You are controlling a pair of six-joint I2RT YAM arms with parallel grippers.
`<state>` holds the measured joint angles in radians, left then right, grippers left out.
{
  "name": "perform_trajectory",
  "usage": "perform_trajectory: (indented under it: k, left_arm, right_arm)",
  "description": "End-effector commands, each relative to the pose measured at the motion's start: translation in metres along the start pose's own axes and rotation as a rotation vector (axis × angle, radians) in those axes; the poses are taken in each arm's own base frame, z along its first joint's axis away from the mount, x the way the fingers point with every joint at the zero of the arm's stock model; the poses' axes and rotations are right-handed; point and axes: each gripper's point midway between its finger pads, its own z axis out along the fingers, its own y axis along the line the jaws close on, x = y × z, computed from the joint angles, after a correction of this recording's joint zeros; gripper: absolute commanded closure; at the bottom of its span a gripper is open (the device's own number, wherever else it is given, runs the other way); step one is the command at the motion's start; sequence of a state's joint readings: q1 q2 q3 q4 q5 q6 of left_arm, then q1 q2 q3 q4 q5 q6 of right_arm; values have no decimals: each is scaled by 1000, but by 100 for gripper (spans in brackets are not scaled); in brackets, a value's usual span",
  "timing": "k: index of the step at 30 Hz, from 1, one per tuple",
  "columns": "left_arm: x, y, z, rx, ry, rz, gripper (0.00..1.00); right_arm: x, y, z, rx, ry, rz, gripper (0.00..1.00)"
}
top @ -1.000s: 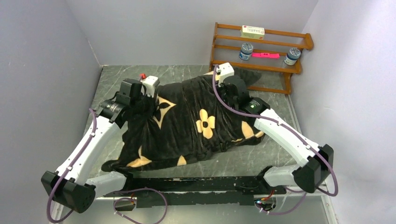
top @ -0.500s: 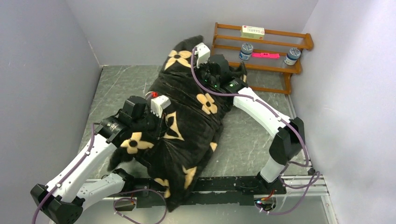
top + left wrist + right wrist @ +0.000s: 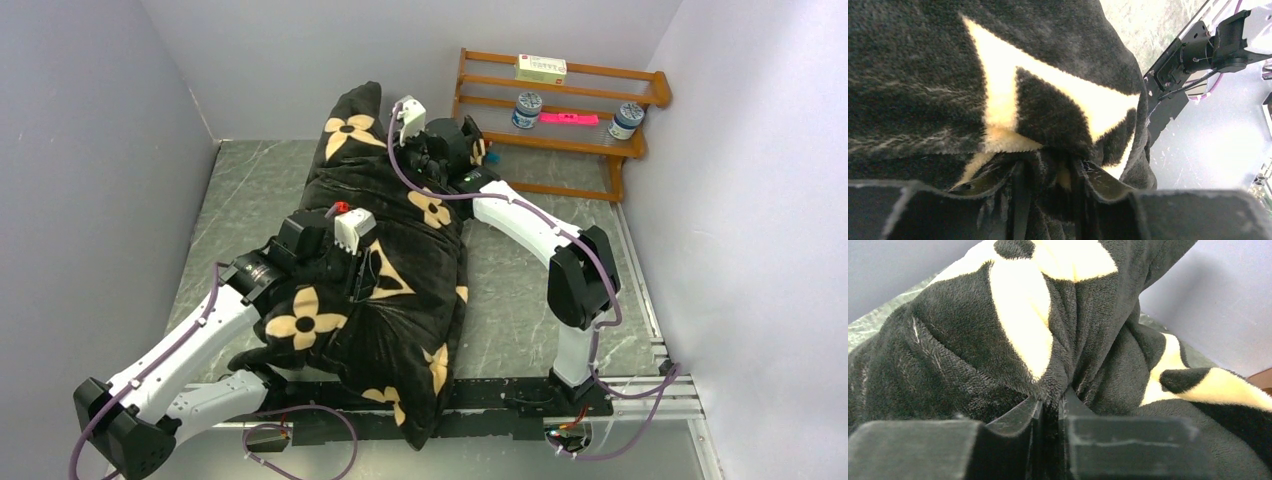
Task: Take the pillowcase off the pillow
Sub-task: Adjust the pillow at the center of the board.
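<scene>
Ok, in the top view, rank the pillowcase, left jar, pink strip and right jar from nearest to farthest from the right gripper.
1. pillowcase, pinched in the right gripper itself.
2. left jar, left end of the shelf.
3. pink strip, mid shelf.
4. right jar, right end.

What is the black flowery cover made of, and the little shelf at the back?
The cover looks like soft plush fabric, black with cream flowers: short fuzzy fibres and squashy folds show. The shelf looks like varnished wood, orange-brown and slightly shiny, though it's too small to be sure.
</scene>
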<state>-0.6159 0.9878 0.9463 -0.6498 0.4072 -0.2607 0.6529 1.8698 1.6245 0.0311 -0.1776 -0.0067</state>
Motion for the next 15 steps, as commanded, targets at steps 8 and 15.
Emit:
perform_trajectory:
  k: [8,15]
  left_arm:
    - [-92,24,-22,-209,-306,107,23]
    - [-136,59,-49,-304,-382,39,5]
  right_arm:
    - [-26,45,-37,-91,-59,154,35]
    - [-17,0,-90,84,-77,302,4]
